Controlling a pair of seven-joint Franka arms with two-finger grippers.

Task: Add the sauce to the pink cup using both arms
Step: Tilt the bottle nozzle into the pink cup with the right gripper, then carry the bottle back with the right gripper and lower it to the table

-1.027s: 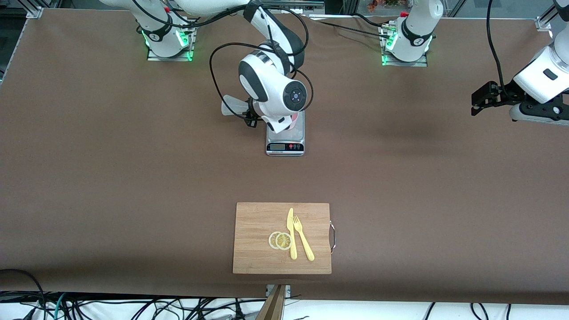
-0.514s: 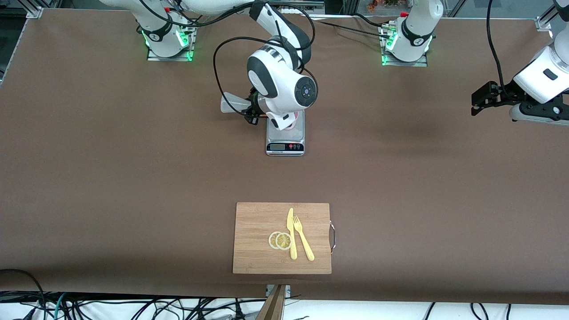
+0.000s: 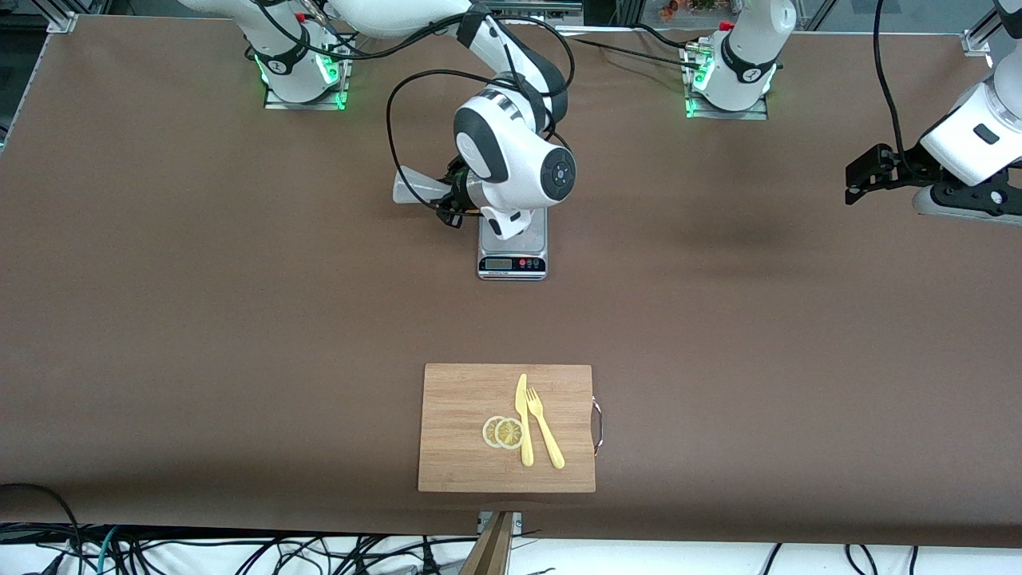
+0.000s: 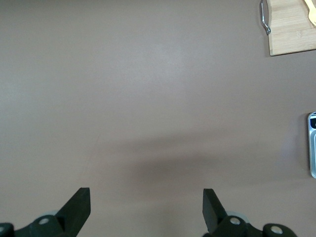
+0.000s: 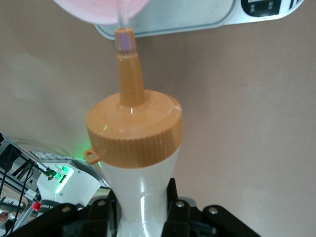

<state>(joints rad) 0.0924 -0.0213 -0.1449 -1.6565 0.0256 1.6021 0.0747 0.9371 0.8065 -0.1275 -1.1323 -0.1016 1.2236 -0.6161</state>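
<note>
Right end effector (image 3: 457, 194): up over the desk (image 3: 239, 303) just beside the scale (image 3: 512, 247), on the side toward the right arm's end; its fingers are clamped on the sauce bottle's body.
Sauce bottle (image 5: 138, 163): held tipped over, its whitish body (image 3: 415, 188) sticking out toward the right arm's end, its orange nozzle (image 5: 126, 69) aimed at the pink cup.
Pink cup (image 5: 98, 11): on the scale's platform; in the right wrist view the nozzle tip sits at its rim, and in the front view the right arm's wrist hides the cup.
Left end effector (image 3: 862, 176): waits in the air over bare desk near the left arm's end, fingers (image 4: 79, 207) spread wide, nothing between them.
Cutting board (image 3: 463, 399): nearer the front camera than the scale, carrying two lemon slices (image 3: 503, 432), a yellow knife (image 3: 523, 419) and a yellow fork (image 3: 544, 438).
</note>
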